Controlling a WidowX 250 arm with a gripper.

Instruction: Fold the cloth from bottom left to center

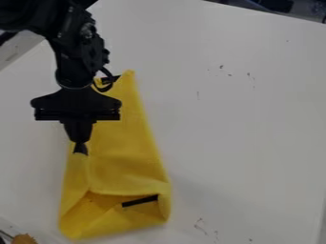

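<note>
The yellow cloth (pixel 124 162) lies lengthwise on the white table, left of the middle, with folded layers and an open, pocket-like fold at its near end. A black strip shows on that near part, and another dark patch is at the far end. My gripper (pixel 80 148) hangs over the cloth's left side, its fingers together and shut on the cloth's left edge. From the fingertips a raised flap runs down toward the near left corner. The arm and gripper hide part of the cloth's far left side.
The white table (pixel 242 124) has small dark marks on it. An orange-brown object (pixel 24 238) sits at the bottom left corner of the view. Dark items are beyond the table's far edge at the top right.
</note>
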